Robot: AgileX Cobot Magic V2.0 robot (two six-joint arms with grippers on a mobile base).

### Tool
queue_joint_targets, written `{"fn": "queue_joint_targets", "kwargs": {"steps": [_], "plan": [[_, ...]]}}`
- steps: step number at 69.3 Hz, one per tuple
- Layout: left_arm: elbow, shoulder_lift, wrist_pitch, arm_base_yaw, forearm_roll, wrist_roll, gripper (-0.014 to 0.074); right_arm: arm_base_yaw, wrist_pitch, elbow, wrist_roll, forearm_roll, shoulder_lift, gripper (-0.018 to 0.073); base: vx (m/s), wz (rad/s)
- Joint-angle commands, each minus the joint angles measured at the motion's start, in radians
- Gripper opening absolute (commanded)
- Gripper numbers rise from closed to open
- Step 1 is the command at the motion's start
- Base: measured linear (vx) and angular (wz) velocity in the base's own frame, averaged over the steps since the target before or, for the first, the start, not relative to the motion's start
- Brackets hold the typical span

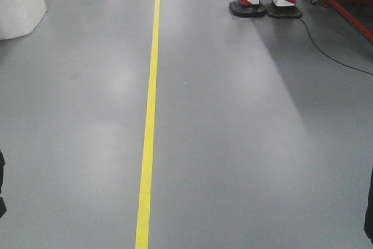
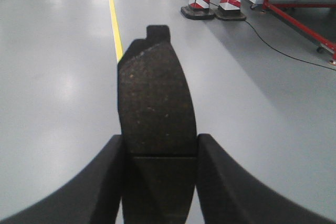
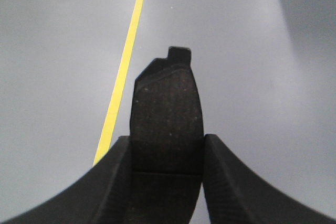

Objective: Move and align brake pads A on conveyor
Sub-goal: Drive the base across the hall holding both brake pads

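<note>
Brake pad 1 (image 2: pixel 156 98): clamped by long edges between fingers of left gripper (image 2: pixel 160 148), held in air. Flat friction face toward camera, dark grey-brown, rough, pale specks. Long axis points away from wrist. Right edge curved, far left corner chamfered, small square tab of darker backing plate at far end. Groove across middle, just short of fingertip line.

Brake pad 2 (image 3: pixel 168 111): same pose in right gripper (image 3: pixel 167 148). Same shape, tab, chamfer; groove lower between fingers.
</note>
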Motion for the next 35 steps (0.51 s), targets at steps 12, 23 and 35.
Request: {"fn": "queue_joint_targets", "kwargs": {"steps": [12,23,35], "plan": [[-0.03,-0.001,-0.093,-0.004,-0.007,-0.009,-0.0006,-0.008,-0.09,-0.032,-0.004,-0.008,0.002,-0.0007,0.65,0.1],[-0.03,-0.001,-0.093,-0.004,-0.007,-0.009,-0.0006,-0.008,-0.09,-0.032,-0.004,-0.008,0.002,-0.0007,0.65,0.1],[-0.03,-0.001,-0.093,-0.004,-0.007,-0.009,-0.0006,-0.008,-0.09,-0.032,-0.004,-0.008,0.002,-0.0007,0.66,0.03]]}}
